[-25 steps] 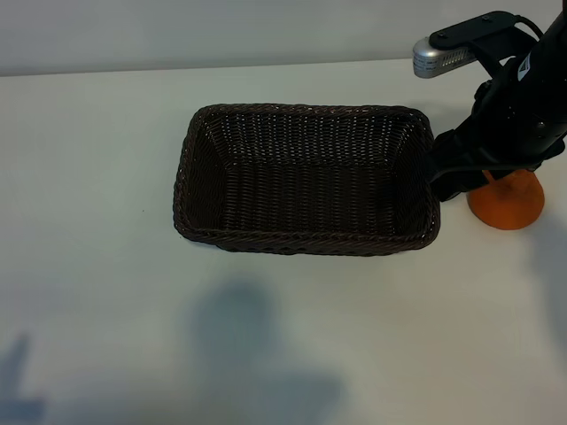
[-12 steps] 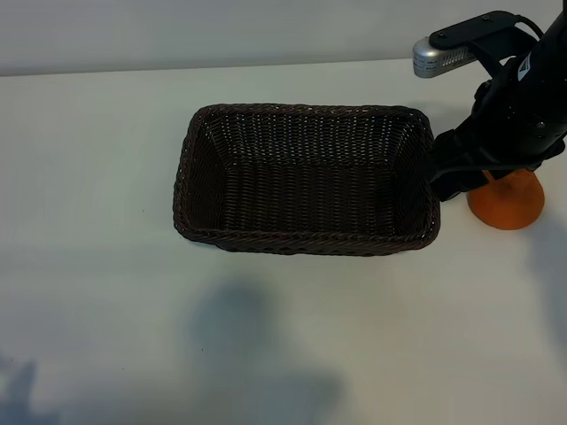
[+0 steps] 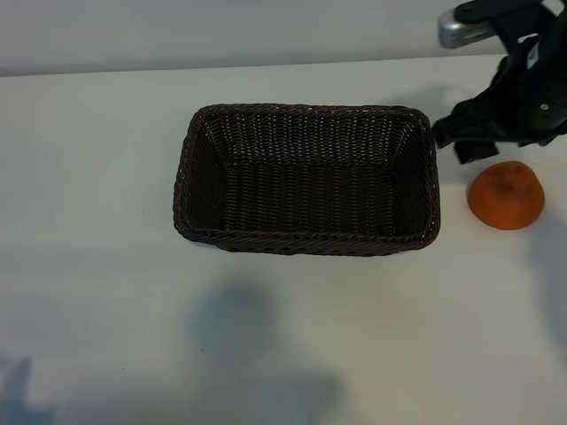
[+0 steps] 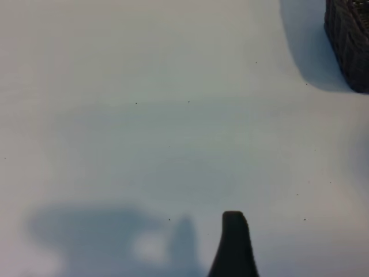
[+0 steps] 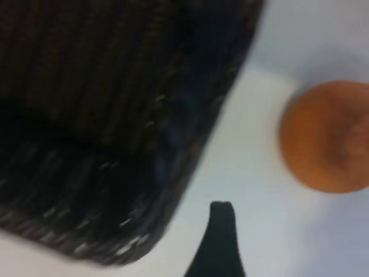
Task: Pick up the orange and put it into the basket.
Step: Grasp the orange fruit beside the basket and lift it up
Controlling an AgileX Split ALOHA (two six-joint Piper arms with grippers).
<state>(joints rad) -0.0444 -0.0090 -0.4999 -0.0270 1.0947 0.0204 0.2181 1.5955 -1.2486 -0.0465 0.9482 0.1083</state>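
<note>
One orange lies just beside the right gripper, apparently untouched; its fingers spread, released.

**Black arm, silver camera**

The right arm is showing as a bulky matte black assembly of angular housings, wearing a small white marking on its upper casing. A silver cylindrical camera body is riding on a black bracket. Each wrist view is catching one tapered black fingertip.

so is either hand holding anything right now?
No. The orange sits free on the table beside the basket; the right hand is open above it, holding nothing.
</note>
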